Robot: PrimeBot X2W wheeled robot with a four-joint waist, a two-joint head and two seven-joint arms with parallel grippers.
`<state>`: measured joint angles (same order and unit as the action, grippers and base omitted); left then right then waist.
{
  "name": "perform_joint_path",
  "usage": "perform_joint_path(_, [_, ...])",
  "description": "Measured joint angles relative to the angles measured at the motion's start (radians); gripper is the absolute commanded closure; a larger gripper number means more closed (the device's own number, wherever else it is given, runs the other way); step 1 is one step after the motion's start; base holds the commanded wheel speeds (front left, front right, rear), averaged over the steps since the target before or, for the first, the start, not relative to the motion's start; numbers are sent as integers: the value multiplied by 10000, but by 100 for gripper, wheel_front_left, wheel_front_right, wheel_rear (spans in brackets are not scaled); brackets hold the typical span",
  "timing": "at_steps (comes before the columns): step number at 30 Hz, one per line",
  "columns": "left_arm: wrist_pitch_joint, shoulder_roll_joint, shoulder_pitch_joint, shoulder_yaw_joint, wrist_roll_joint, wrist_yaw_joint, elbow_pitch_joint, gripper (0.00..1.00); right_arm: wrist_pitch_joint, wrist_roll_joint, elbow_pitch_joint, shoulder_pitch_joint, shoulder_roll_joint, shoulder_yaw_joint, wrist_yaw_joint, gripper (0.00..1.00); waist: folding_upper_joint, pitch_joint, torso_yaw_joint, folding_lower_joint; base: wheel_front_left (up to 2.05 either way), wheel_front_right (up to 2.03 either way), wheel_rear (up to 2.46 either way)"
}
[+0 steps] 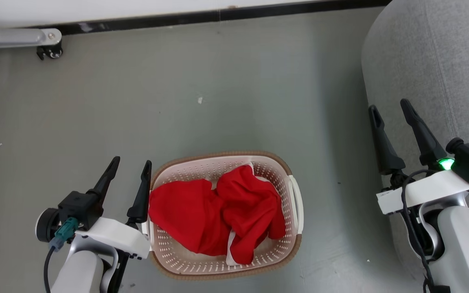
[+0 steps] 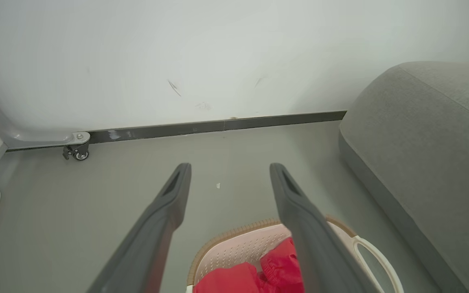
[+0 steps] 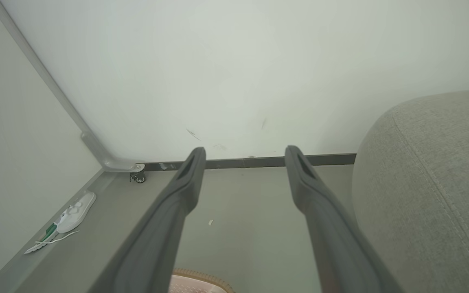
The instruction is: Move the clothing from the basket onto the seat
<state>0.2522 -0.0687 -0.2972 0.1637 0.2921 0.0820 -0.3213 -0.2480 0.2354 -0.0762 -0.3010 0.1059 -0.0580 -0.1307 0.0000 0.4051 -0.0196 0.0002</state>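
Clothing lies crumpled in the basket, likely light and limp; pinch a raised fold. Left gripper and right gripper gape wide, empty.

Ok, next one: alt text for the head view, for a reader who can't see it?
Red clothing lies bunched in a cream basket on a grey floor, seen from above. The left gripper is open by the basket's left rim; the right gripper is open beside a grey seat.
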Motion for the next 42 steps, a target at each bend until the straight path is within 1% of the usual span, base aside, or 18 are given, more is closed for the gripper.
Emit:
perform_joint_path(8, [0,17,-416,299,-313,54,-531,0,-2,4,23,-222,-79,-75,0,0,0,625,-135,0,0,0,0])
perform_joint_path(15, [0,29,-889,663,-508,102,-970,0,-44,4,88,-764,-107,-157,0,0,0,1075,-252,0,0,0,0])
perform_joint_path(20, [2,40,-1201,970,-663,107,-1586,0,-71,8,109,-819,-127,-180,0,0,0,1432,-369,0,0,0,0])
perform_joint_path(22, [0,42,-1341,1093,-828,190,-1814,0,-71,10,113,-996,-134,-186,0,0,0,1568,-420,0,0,0,0])
perform_joint_path(34, [-111,19,-2308,1551,-1210,221,-3175,0,-71,17,224,-1598,-261,-301,0,0,0,2326,-769,0,0,0,0])
perform_joint_path(42, [-280,13,-2950,2113,-1822,276,-4033,0,-71,21,259,-1924,-347,-529,0,0,0,2771,-1005,0,0,0,0])
